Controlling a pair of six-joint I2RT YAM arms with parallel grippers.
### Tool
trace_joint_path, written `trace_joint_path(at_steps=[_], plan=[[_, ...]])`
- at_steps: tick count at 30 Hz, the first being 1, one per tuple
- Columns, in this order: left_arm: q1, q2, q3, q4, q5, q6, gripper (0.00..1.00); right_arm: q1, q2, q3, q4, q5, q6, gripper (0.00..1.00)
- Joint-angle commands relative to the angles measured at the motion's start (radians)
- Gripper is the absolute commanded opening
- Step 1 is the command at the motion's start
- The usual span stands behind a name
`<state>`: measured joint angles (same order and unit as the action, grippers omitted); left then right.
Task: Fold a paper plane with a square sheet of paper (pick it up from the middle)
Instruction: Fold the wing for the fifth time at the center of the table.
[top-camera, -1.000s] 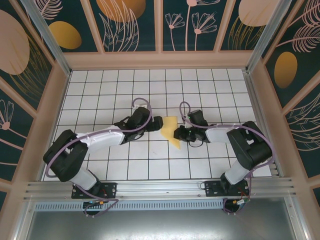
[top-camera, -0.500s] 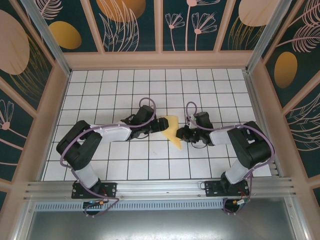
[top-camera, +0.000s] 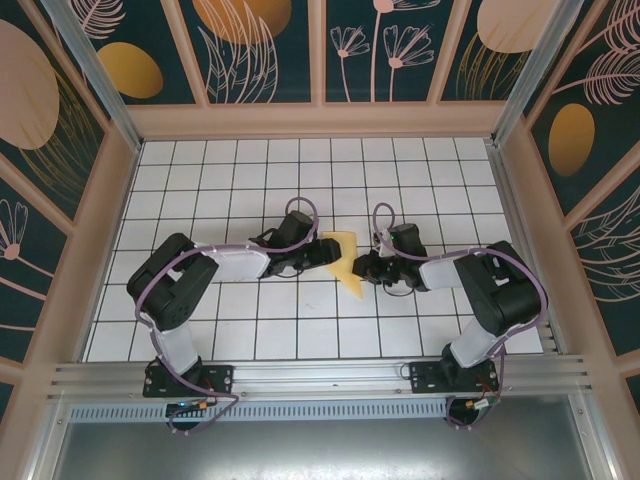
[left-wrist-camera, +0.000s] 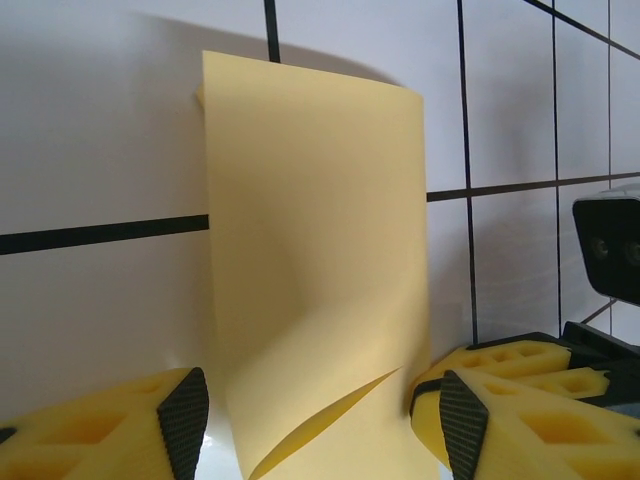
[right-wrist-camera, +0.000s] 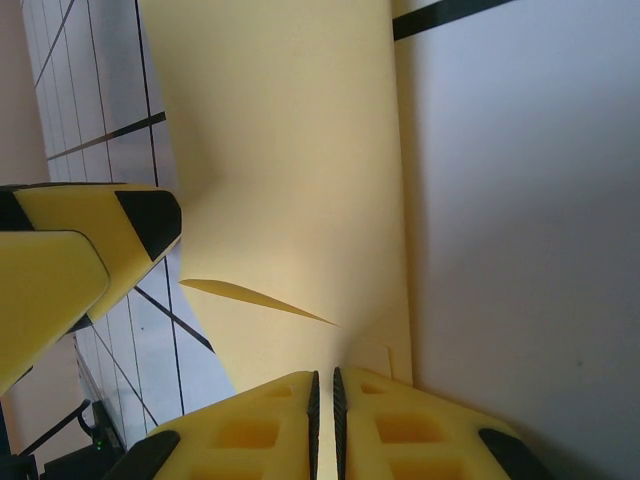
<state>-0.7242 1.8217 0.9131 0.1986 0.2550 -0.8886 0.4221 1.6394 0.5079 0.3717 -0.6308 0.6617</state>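
Note:
The pale-yellow square sheet of paper (top-camera: 345, 262) hangs folded over itself above the middle of the white grid table, between my two grippers. My right gripper (top-camera: 357, 268) is shut on its right edge; in the right wrist view the jaws (right-wrist-camera: 325, 420) pinch the sheet (right-wrist-camera: 290, 150) with only a thin slit between the pads. My left gripper (top-camera: 322, 250) is open at the sheet's left side. In the left wrist view the sheet (left-wrist-camera: 310, 250) lies between its fingers (left-wrist-camera: 322, 425), and a loose flap edge crosses near the bottom. The right pad (left-wrist-camera: 463, 420) sits close to the paper.
The gridded tabletop (top-camera: 200, 180) is boxed in by patterned walls (top-camera: 80, 150) on three sides. An aluminium rail (top-camera: 320, 378) runs along the near edge by the arm bases. The right wrist's camera housing (left-wrist-camera: 610, 245) sits just beyond the sheet.
The left arm has reached further right and its jaws have narrowed around the sheet. The right gripper shifted slightly right and kept its hold on the paper.

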Motion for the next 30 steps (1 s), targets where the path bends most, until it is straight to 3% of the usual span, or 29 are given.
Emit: trace_joint_path(at_steps=[1, 12, 20, 30], plan=[[0.01, 0.026, 0.03, 0.024, 0.026, -0.002, 0.65, -0.003, 0.043, -0.022, -0.022, 0.031, -0.007, 0.15], [0.021, 0.045, 0.043, 0.026, 0.039, -0.002, 0.68, -0.004, 0.046, -0.02, -0.026, 0.028, -0.013, 0.15], [0.046, 0.077, 0.082, 0.059, 0.126, 0.016, 0.52, -0.005, 0.056, -0.017, -0.022, 0.022, -0.016, 0.15], [0.064, 0.082, 0.064, 0.164, 0.22, -0.018, 0.46, -0.004, 0.049, -0.012, -0.033, 0.02, -0.024, 0.15]])
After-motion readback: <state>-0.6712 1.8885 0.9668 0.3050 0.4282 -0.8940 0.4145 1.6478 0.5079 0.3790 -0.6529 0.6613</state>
